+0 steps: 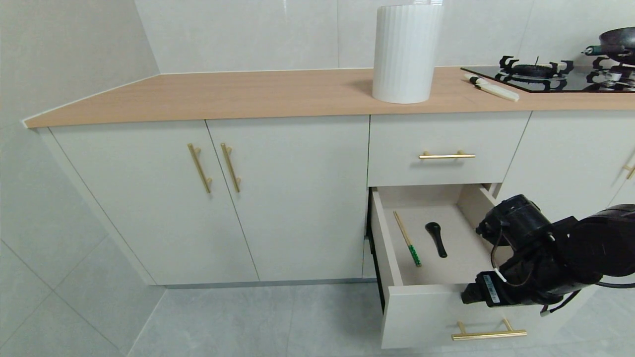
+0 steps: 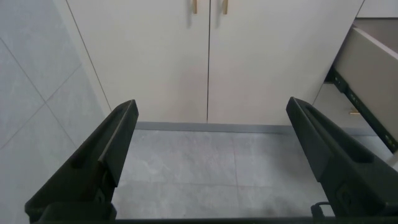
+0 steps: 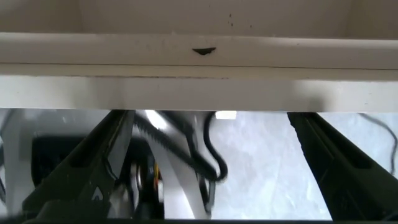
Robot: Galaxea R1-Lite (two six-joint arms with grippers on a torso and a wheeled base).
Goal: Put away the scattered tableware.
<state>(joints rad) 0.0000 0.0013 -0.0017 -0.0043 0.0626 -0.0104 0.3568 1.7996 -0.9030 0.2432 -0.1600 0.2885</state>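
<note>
right pincer (image 3: pixel 208 118): wide, holding nothing; sits at the middle of the open drawer's front, whose top edge runs straight across just past the fingers (image 3: pixel 93 162)
why there: my guess is that it is lined up on the drawer front, either for work over the tray or to push it shut; can't tell which
left pincer (image 2: pixel 211 106): wide, empty; hangs low over the floor (image 2: pixel 205 168), facing the cabinet doors (image 2: pixel 208 62), well apart from the drawer, probably parked out of the way
drawer: lower one, pulled well out; gold handle (image 1: pixel 488 333) on its front, below the right arm; the drawer above it is closed
chopsticks (image 1: pixel 407 238): flat on the drawer bottom near the left wall; long axis runs back to front, slightly slanted, green end toward the front
spoon (image 1: pixel 436 239): black, just beside the chopsticks without touching; bowl toward the back, handle toward the front, roughly parallel to the chopsticks
placement read: both lie lengthwise with the drawer's depth, so they fit flat
desk (image 1: pixel 248 94): wooden top above the cabinets, carrying a white ribbed canister (image 1: pixel 407 52) and a pale long item (image 1: pixel 491 88) lying slanted beside the stove (image 1: pixel 545 74); can't tell what it is — possibly tableware left to store
</note>
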